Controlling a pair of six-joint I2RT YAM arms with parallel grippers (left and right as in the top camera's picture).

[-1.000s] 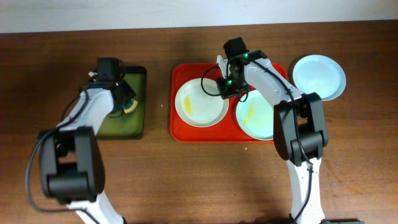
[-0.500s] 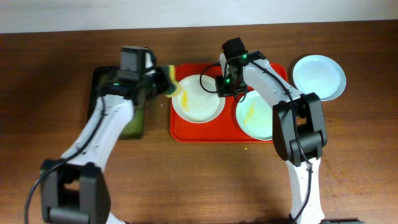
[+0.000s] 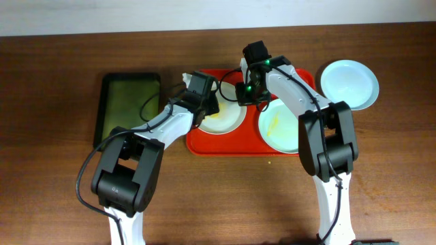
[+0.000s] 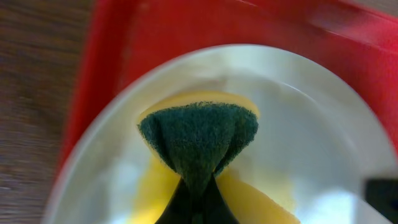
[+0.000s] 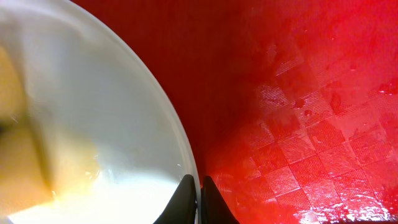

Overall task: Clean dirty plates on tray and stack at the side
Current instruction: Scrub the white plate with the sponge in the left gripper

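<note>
The red tray [image 3: 197, 141] holds a white plate [image 3: 230, 120] on its left with yellow smears and a pale mint plate [image 3: 279, 128] on its right with a yellow smear. A second mint plate [image 3: 349, 83] lies on the table to the right of the tray. My left gripper [image 3: 206, 103] is shut on a green and yellow sponge [image 4: 199, 140], which presses on the white plate [image 4: 323, 149]. My right gripper [image 3: 243, 95] is shut on the white plate's right rim [image 5: 186, 162]; the jaws [image 5: 199, 185] pinch it just above the tray floor [image 5: 298, 93].
A smaller dark green tray [image 3: 129, 109] lies on the wooden table to the left of the red tray. The left arm stretches from it across the red tray's left rim [image 4: 93, 93].
My left arm has carried the sponge from the dark green tray rightward onto the white plate. The right gripper has stayed on the plate's rim.
</note>
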